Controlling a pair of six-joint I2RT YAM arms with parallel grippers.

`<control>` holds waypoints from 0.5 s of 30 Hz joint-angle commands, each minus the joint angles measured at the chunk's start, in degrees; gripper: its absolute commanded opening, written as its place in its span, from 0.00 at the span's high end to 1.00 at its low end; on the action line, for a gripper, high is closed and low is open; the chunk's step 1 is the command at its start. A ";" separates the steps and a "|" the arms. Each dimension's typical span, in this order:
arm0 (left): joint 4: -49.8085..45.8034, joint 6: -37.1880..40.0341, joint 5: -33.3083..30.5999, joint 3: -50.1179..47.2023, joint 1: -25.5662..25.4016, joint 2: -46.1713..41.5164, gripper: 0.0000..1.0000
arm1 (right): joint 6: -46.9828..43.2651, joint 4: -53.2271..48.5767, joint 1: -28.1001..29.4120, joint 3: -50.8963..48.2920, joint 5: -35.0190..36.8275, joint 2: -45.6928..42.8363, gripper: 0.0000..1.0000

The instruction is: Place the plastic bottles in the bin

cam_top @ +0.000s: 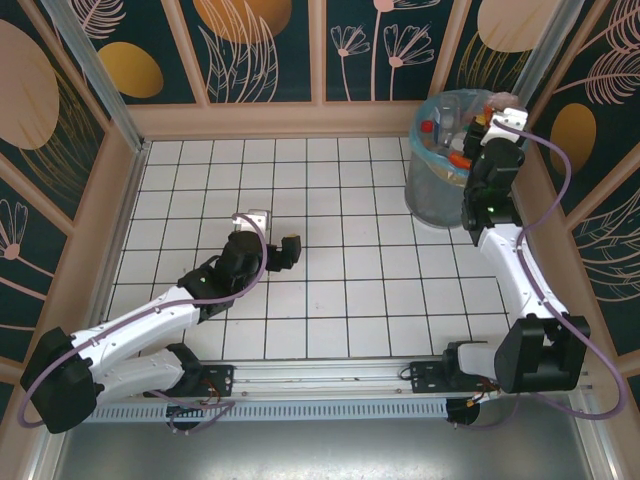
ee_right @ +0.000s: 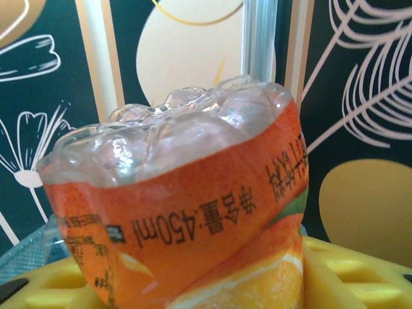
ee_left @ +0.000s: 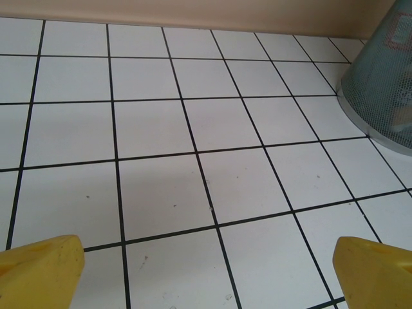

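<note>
Right wrist view: our right jaws clamp the orange-labelled bottle (ee_right: 193, 219) with the bin (cam_top: 432, 195) beneath them, so it can drop in; our left jaws hang apart, empty, above the desk (ee_left: 161, 129).

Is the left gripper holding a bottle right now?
No, the left gripper stands wide open over bare white tiles.

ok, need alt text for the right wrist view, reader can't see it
A crushed clear plastic bottle with an orange label, base uppermost in the picture, sits close to the camera between the right gripper's yellow fingers. Behind it are dark teal wall panels with pale flower drawings; a bit of light-blue bag shows at lower left.
</note>
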 commanded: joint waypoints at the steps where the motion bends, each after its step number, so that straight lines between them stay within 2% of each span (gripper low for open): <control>1: 1.31 -0.77 -0.08 -0.76 -0.12 -0.17 0.01 | 8.71 -6.31 -1.32 -0.13 -4.34 0.04 0.46; 11: 1.40 -0.26 0.31 -0.50 -0.09 0.72 0.01 | 10.08 -7.39 -2.83 -3.04 -7.03 2.58 0.44; 13: 1.47 0.28 0.37 -0.03 -0.14 1.31 0.01 | 10.61 -8.76 -2.78 -1.72 -8.76 1.77 0.39; 15: 1.64 0.50 0.52 0.44 -0.09 1.97 0.01 | 11.32 -10.78 -2.45 0.60 -9.96 0.71 0.30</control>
